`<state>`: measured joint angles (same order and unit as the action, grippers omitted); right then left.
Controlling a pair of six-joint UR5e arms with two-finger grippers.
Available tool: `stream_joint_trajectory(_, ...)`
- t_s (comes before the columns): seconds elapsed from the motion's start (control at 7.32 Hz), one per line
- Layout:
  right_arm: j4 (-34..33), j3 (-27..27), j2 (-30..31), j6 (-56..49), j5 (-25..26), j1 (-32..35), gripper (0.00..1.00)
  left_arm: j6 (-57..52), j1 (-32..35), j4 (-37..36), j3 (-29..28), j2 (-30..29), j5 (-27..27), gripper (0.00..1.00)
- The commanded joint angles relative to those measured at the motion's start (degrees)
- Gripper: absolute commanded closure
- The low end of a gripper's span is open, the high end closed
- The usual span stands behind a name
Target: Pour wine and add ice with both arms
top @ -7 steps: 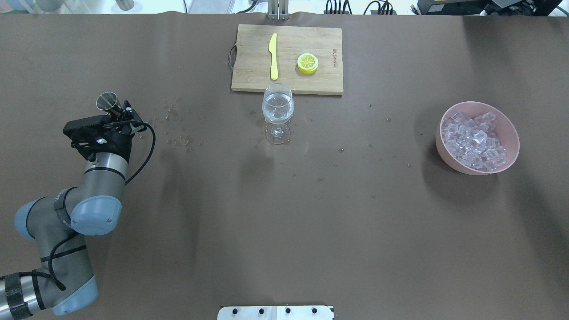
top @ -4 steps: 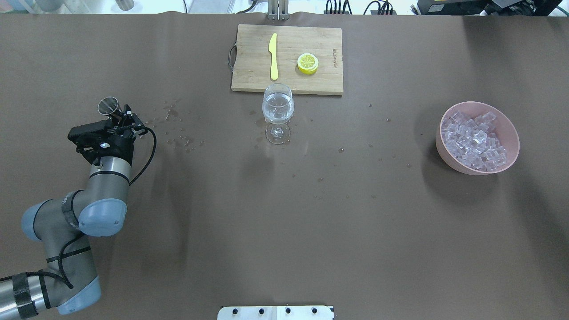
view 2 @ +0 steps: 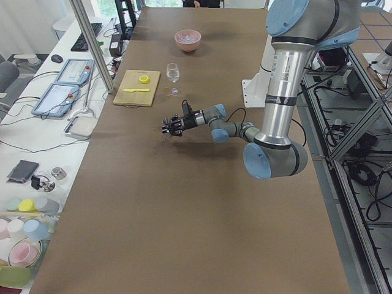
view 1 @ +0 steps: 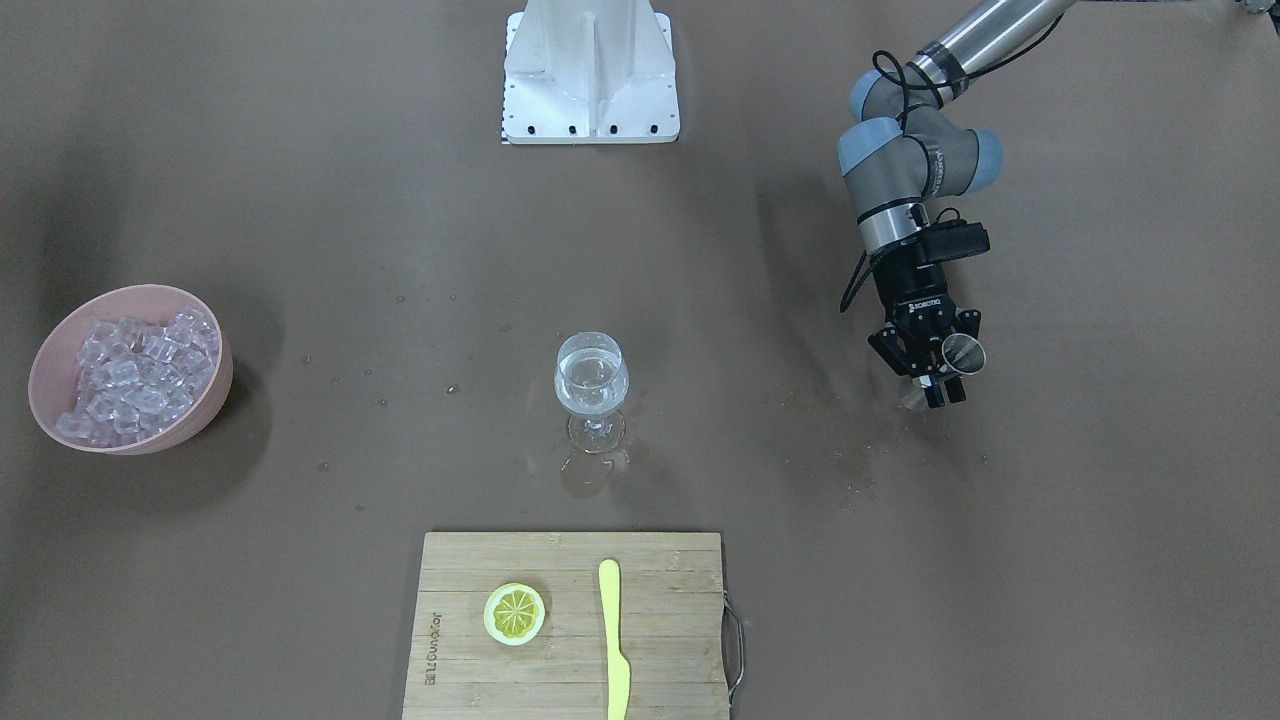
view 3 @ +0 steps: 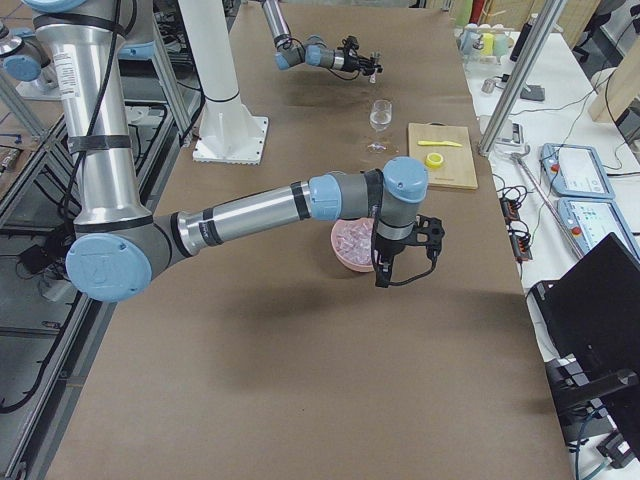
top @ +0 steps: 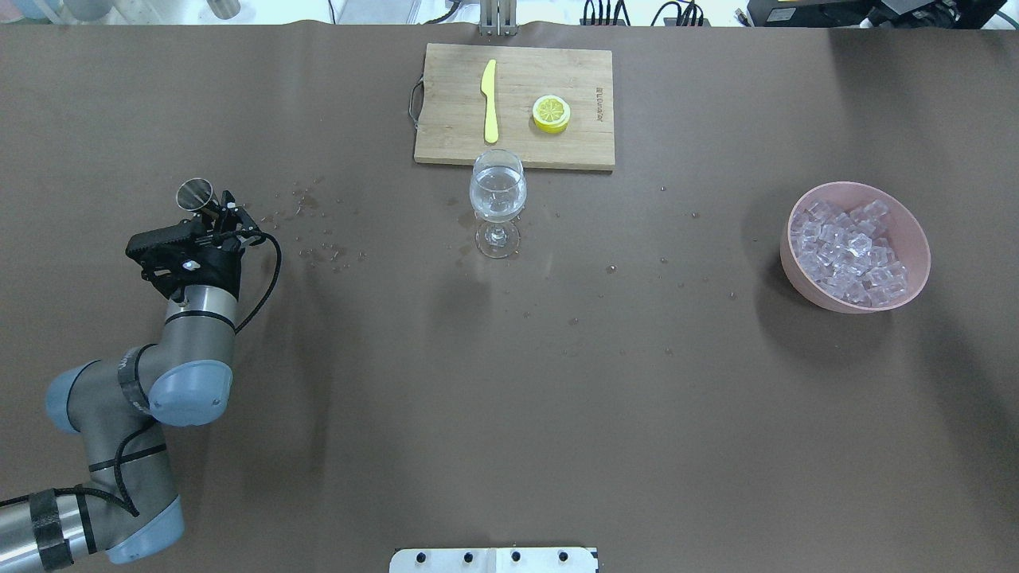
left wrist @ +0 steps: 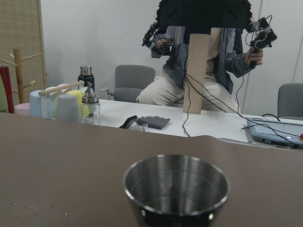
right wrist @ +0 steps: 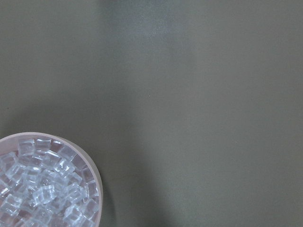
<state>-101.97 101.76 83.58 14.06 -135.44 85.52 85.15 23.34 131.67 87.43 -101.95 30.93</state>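
My left gripper (top: 213,208) is shut on a small steel cup (top: 195,192), held upright low over the table's left side. In the left wrist view the cup (left wrist: 176,189) looks empty. It also shows in the front view (view 1: 963,352) between the fingers (view 1: 900,358). A wine glass (top: 497,191) holding clear wine stands mid-table, well right of the cup. The ice (top: 850,251) is heaped in a pink bowl (top: 915,231) at the right. My right arm (view 3: 400,200) hangs over the bowl; its gripper is open.
A wooden cutting board (top: 446,103) with a yellow knife (top: 489,99) and a lemon slice (top: 551,112) lies behind the glass. Water drops (top: 318,239) spot the table between cup and glass. The white mounting base (view 1: 590,70) stands at the near edge.
My left arm has sunk a little and the cup has come down with it. The glass, bowl and board have not moved.
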Motion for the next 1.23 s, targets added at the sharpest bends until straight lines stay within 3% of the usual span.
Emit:
stream_joint_trajectory(0.0, -0.07, 0.02, 0.00, 0.00, 0.00, 0.00, 0.00, 0.02, -0.05, 0.08, -2.52, -1.57, -1.04, 1.00)
stream_joint_trajectory(1.09, -0.07, -0.07, 0.00, 0.00, 0.00, 0.00, 0.00, -1.91, -1.02, -0.36, -3.23, -1.67, -2.28, 1.00)
